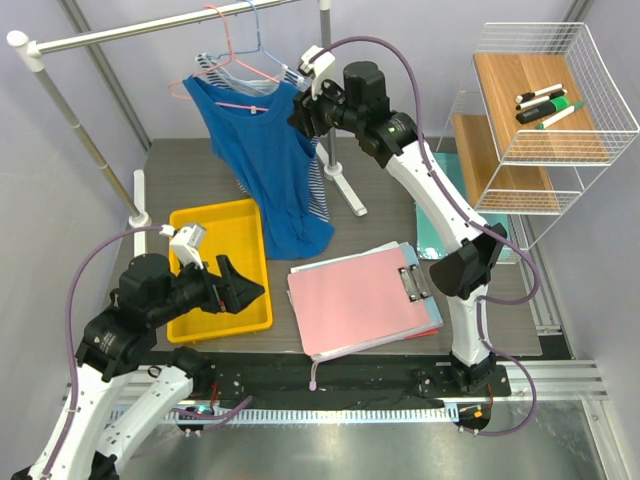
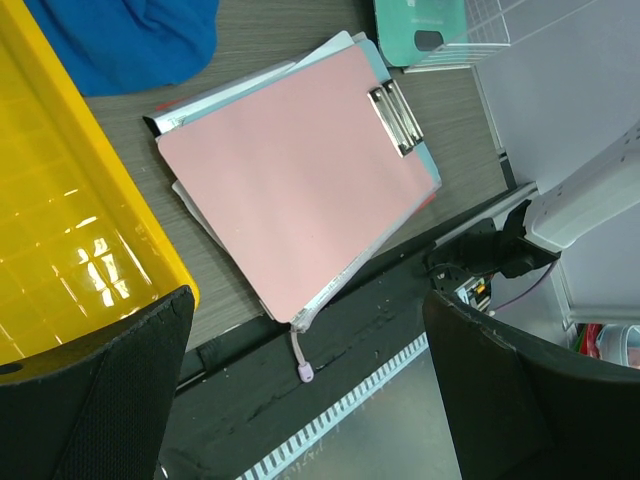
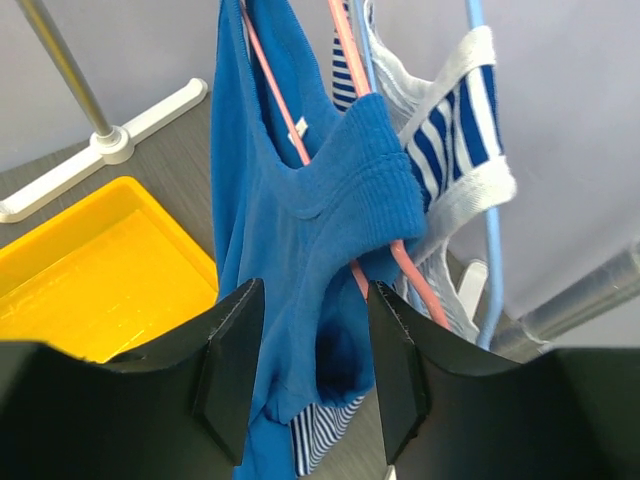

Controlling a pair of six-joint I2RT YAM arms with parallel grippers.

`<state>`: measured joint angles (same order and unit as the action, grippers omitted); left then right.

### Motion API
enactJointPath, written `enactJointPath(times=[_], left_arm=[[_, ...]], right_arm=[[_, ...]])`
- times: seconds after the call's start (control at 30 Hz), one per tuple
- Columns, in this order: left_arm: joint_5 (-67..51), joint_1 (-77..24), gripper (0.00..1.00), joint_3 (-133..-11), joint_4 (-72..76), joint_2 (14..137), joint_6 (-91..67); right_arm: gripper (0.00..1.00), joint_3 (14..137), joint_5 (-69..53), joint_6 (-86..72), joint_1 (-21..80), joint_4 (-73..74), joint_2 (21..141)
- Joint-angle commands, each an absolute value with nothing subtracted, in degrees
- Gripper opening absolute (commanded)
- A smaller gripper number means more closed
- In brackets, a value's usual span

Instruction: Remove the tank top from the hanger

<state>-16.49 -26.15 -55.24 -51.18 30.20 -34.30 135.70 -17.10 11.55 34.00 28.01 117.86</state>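
One blue tank top hangs on a pink hanger from the rail at the far side. It hangs long and straight, with its straps up and its bottom edge pointing down at the tabletop, just right of the yellow tray. The right fingers are apart by the top's right shoulder, with blue cloth showing in the gap. The left fingers are apart too, over the tray's near right corner.

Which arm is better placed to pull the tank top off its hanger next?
Right. Its open hand is up at the tank top, by its shoulder on the hanger. The left hand is high over the tray, away from it.
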Motion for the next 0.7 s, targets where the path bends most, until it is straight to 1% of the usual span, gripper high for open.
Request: enactJointPath(times=[0.0,0.07,0.1,0.17,0.2,0.27,0.37,0.4,0.5,0.67], left_arm=[[-16.44,-26.01,0.96,-56.95,-51.42,29.62,-33.66],[-16.44,-26.02,0.96,-56.95,-51.50,29.44,-33.75],[-16.44,-26.02,0.96,-57.04,-51.50,29.36,-33.84],[-16.35,-25.93,0.96,-57.22,-51.77,29.36,-33.75],[-16.35,-26.01,0.96,-57.39,-51.94,29.36,-33.66],[-16.26,-26.02,0.96,-57.66,-52.21,29.36,-33.58],[-16.43,-26.02,0.96,-57.57,-52.21,29.53,-33.31],[-16.52,-26.02,0.96,-57.48,-52.03,29.79,-33.31],[-17.31,-26.02,0.96,-56.87,-51.33,30.49,-33.31],[-17.76,-26.02,0.96,-56.60,-50.89,31.11,-33.57]], right_arm=[[0.48,139.66,-20.48,11.34,34.10,25.58,118.65],[0.40,139.04,-21.35,10.20,34.10,24.53,118.56],[0.34,138.96,-21.62,9.93,34.10,23.83,118.65],[0.26,139.13,-22.76,9.23,34.10,23.64,118.65],[0.24,139.39,-23.02,8.88,34.10,23.99,118.48],[0.25,139.66,-21.64,6.70,34.28,24.43,116.03],[0.35,139.49,-18.74,4.31,34.19,25.92,112.16],[0.36,138.79,-17.94,2.57,34.10,25.49,109.19],[0.36,137.81,-19.06,0.89,34.19,25.93,106.97],[0.36,140.00,-20.13,-2.02,34.01,26.36,108.28]])
